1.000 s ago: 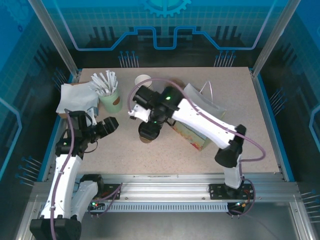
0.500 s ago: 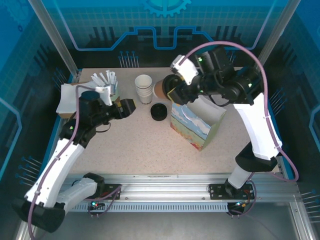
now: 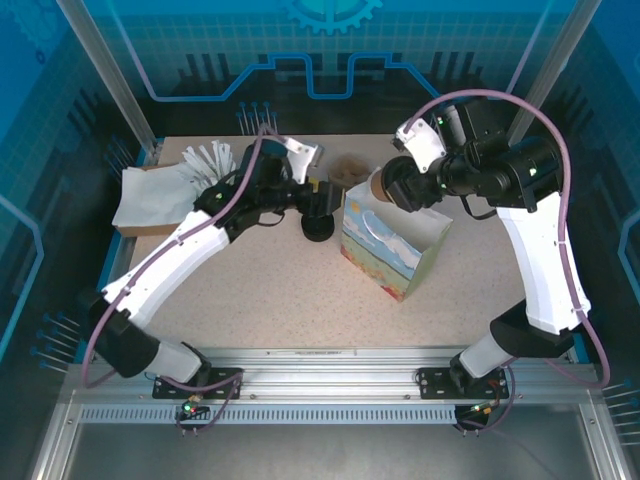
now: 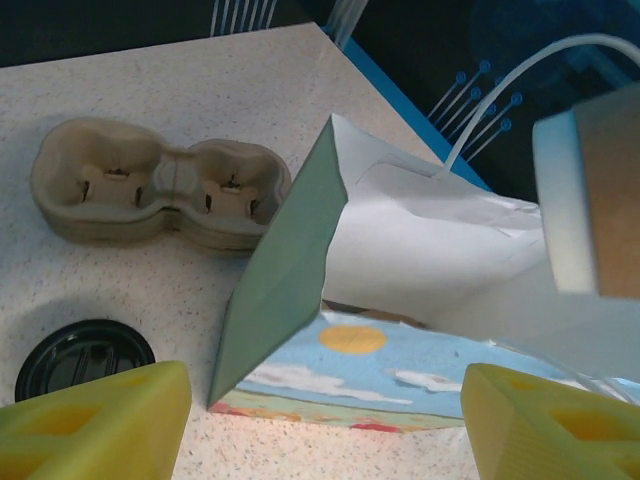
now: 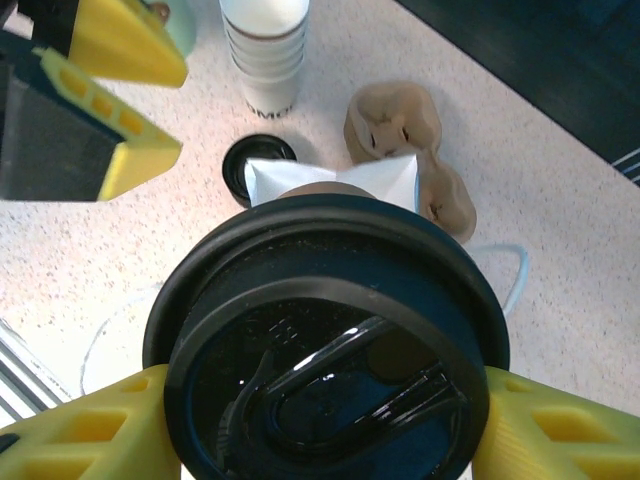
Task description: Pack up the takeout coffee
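On the speckled surface point(image 3: 280, 290) stands an open paper bag point(image 3: 385, 245). The right tool point(image 5: 325, 425) grips the takeout coffee point(image 5: 325, 300) above the bag's far rim. The left tool point(image 4: 320, 425) hangs open just left of the bag.

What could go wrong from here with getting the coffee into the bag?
The coffee cup looks tilted in the right gripper above the paper bag, so it might leak at the black lid. The bag's mouth looks narrow and slanted, so the cup may catch on its rim. The open left gripper is close to the bag and might nudge it.
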Tool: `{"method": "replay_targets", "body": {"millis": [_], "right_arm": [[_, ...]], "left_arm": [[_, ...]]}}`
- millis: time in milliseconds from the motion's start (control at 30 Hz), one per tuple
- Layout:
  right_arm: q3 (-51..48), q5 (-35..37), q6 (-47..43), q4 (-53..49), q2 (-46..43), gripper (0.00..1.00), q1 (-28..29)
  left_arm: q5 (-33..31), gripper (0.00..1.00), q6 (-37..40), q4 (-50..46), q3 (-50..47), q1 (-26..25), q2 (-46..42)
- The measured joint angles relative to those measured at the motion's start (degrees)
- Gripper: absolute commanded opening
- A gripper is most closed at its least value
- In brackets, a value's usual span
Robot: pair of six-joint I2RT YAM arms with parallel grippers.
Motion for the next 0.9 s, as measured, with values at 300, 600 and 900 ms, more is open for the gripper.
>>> {"method": "replay_targets", "body": {"millis": [300,600,900], "right_arm": [[-6.9,3.2,0.0,-1.5,-0.5,0.41,-0.4],[-11.8,4.1,0.0,-1.6,-0.9,0.41,-1.9],[-14.1,4.0,0.0,-2.3,-0.9,0.40,-2.0]], "left_arm": [[3.1,0.62,7.4,-4.6,12.4,-0.9,12.7],[5.3,0.49,10.7,-8.7,23.1,-1.1,22.8],[6.0,0.37,12.0,-10.5,26.8,-1.2,25.2]]}}
